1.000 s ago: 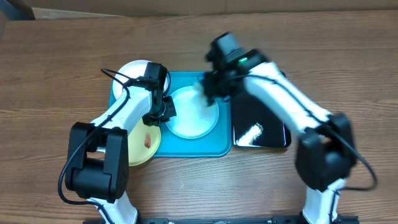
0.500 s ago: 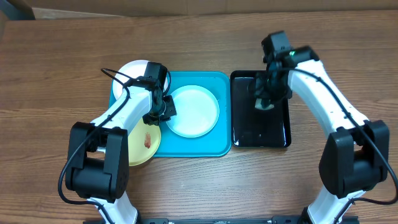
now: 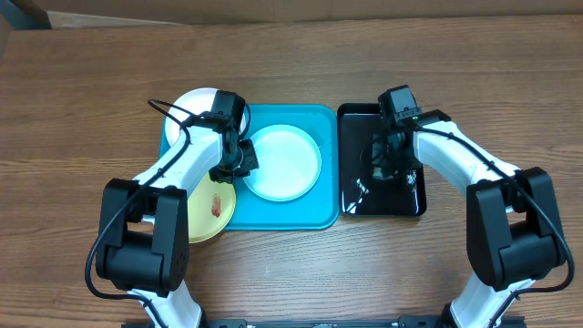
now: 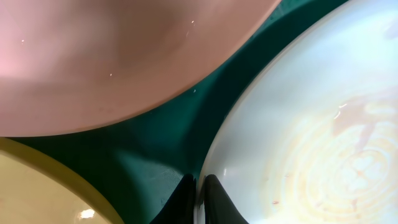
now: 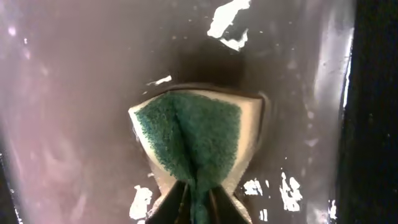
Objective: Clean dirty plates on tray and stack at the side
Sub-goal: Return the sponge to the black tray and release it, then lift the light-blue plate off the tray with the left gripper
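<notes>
On the turquoise tray (image 3: pixel 310 214) lies the light blue plate (image 3: pixel 284 162), and my left gripper (image 3: pixel 239 160) is shut on its left rim. The left wrist view shows the thin rim between my near-closed fingers (image 4: pixel 215 198), with a faint brownish film on the plate (image 4: pixel 323 124). The white plate (image 3: pixel 194 102) overlaps the tray's far-left corner. A pale yellow-green plate (image 3: pixel 206 217) with a red smear lies at the tray's left edge. My right gripper (image 5: pixel 198 196) is shut on the green sponge (image 5: pixel 193 130), which is pinched into a fold and rests on the black tray (image 3: pixel 412 196).
The black tray's wet, glossy bottom (image 5: pixel 74 93) carries scattered white flecks. It stands right against the turquoise tray's right rim. Bare wooden table (image 3: pixel 291 55) surrounds both trays. My left arm reaches across the yellow-green plate.
My right arm swung from above the plate on the turquoise tray over to the black tray and lowered the sponge onto it. The left gripper kept its place on the plate's rim.
</notes>
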Controlling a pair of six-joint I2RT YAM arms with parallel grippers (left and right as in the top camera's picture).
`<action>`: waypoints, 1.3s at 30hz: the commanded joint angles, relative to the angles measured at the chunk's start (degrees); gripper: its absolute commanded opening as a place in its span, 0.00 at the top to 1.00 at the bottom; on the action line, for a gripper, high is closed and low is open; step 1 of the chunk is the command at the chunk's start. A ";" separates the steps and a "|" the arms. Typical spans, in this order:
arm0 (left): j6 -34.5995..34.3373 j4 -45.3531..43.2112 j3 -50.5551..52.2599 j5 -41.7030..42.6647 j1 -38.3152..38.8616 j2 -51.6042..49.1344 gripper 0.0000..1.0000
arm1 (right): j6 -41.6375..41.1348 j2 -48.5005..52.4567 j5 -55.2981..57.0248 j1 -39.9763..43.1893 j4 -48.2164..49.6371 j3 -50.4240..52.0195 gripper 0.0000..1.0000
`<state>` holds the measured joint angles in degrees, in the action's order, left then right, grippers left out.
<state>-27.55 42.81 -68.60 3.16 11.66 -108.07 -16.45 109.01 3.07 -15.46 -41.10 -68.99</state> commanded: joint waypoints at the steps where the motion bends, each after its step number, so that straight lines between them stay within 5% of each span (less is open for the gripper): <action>1: -1.18 -0.02 0.28 -0.61 0.48 -0.59 0.91 | -0.09 0.74 0.90 -0.33 0.55 1.22 0.82; 11: -1.18 0.00 0.28 -0.61 0.48 -0.59 0.91 | 0.00 -0.26 0.72 0.13 -7.23 -7.74 0.61; 21: -1.18 0.04 0.33 -0.61 0.48 -0.59 0.85 | -0.09 -0.44 0.70 2.54 -20.35 -24.06 0.28; 34: -1.14 0.31 0.55 -0.59 0.68 -0.57 0.96 | -0.07 -0.42 -0.66 16.39 -22.40 -26.71 0.23; 37: -0.72 2.62 -1.75 -0.37 0.63 -0.57 0.96 | -0.02 -0.42 -0.55 20.83 -22.25 -26.71 0.00; 39: -0.02 4.22 -3.76 -0.37 0.63 -0.57 0.96 | -0.04 -0.42 -0.57 22.88 -22.27 -26.71 0.00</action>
<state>-28.40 45.34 -69.23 3.36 11.97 -108.07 -16.47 109.03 1.96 3.95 -63.55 -94.61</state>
